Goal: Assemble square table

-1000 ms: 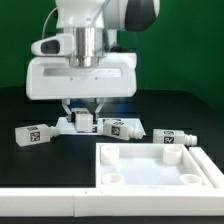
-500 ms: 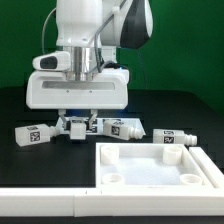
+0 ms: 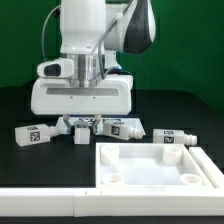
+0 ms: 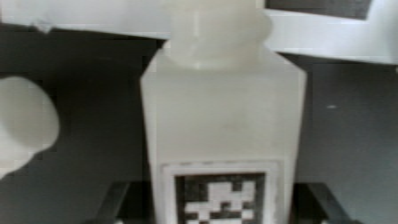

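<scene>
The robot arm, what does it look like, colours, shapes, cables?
The arm is glossy white with rounded casings and a black joint. A thin dark cable runs beside it. The gripper has a wide boxy white body and dark fingertip pads.
</scene>
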Controlling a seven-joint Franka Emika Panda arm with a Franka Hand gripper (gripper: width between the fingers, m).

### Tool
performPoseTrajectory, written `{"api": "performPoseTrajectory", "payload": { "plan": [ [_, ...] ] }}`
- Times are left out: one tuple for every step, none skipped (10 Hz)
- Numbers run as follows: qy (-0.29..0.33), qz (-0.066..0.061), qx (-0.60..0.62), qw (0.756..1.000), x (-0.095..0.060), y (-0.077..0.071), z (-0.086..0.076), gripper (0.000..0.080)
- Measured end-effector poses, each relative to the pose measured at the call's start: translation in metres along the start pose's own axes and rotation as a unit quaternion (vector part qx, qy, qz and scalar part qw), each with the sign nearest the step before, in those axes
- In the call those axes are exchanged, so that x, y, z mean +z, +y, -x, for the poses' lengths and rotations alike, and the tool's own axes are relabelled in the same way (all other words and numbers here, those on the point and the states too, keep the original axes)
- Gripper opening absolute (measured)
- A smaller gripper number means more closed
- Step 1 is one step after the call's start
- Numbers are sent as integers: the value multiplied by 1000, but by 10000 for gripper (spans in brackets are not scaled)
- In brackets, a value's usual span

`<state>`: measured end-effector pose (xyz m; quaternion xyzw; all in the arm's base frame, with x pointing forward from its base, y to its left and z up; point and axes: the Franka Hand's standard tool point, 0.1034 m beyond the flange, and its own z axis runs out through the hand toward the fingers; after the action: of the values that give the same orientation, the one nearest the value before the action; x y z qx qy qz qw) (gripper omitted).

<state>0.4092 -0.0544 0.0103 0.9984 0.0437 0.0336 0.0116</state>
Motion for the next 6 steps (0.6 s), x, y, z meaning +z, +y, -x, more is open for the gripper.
{"api": "performPoseTrajectory", "payload": {
  "plan": [
    [-2,-2,0,1000,0,-1,0,284],
    [-2,-1,-1,1000,0,-1,0,284],
    [-2,-1,-1,1000,0,-1,0,284],
    [-2,-1,-1,1000,1,-1,0,284],
    [-3,-2,-1,1000,0,-1,0,473],
    [-27,-20,13,999,-10,-5,0,588]
  ]
}}
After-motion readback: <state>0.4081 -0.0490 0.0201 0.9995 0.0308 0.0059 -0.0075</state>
